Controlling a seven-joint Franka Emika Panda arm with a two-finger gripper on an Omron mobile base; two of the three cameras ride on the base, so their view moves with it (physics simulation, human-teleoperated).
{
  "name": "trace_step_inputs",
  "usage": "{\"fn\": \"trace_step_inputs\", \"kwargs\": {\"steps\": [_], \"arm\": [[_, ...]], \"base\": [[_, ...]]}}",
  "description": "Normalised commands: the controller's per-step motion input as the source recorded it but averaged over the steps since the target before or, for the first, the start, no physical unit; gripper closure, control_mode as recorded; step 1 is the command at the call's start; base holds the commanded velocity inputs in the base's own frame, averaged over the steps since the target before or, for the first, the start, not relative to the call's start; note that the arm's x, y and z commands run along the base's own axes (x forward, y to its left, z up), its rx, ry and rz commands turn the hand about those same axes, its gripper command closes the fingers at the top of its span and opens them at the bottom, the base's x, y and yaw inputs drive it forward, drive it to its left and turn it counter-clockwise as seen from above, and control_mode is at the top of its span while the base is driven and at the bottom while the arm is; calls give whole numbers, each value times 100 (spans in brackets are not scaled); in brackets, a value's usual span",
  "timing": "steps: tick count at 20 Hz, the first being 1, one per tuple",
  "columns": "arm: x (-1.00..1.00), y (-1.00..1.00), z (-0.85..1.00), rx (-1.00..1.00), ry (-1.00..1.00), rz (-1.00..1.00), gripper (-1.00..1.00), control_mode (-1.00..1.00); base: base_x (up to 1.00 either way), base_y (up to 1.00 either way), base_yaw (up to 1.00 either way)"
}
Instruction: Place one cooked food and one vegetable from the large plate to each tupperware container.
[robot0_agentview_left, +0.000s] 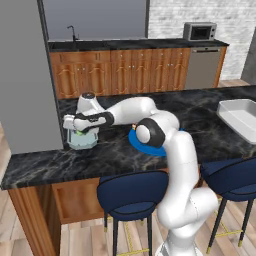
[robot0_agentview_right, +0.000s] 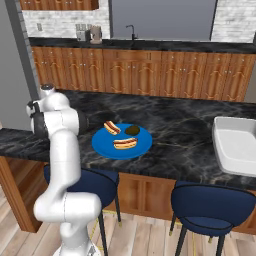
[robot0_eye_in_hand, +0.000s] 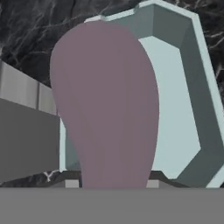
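A big mauve-purple eggplant (robot0_eye_in_hand: 105, 109) hangs between my fingertips, and my gripper (robot0_eye_in_hand: 111, 183) is shut on it directly over the tupperware container (robot0_eye_in_hand: 175, 100), whose pale blue floor shows behind it. From the left base view, the gripper (robot0_agentview_left: 81, 131) points down into that container (robot0_agentview_left: 83, 142) at the counter's left end. The large blue plate (robot0_agentview_right: 102, 145) lies mid-counter with two hot dogs (robot0_agentview_right: 125, 143) and a dark round item (robot0_agentview_right: 132, 130). My arm hides most of the plate (robot0_agentview_left: 152, 150) in the left base view.
A tall grey panel (robot0_agentview_left: 22, 75) stands just left of the container, and a grey block (robot0_eye_in_hand: 26, 135) shows beside it in the hand view. A white rectangular tray (robot0_agentview_right: 235, 145) sits at the counter's right end. Blue stools (robot0_agentview_left: 131, 195) stand along the front edge.
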Motion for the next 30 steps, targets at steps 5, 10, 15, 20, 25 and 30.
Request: {"fn": "trace_step_inputs", "kwargs": {"steps": [5,10,15,20,25,30], "arm": [[5,6,-55,-1,6,1,100,-100],[14,0,-39,0,2,0,-100,-100],[7,0,-1,0,0,0,-100,-100],[1,-4,16,0,0,0,-100,-100],[-19,-50,70,0,0,0,-100,-100],[-24,-97,18,0,3,0,-100,-100]], "base": [[0,0,0],[0,0,0],[0,0,0],[0,0,0],[0,0,0],[0,0,0]]}}
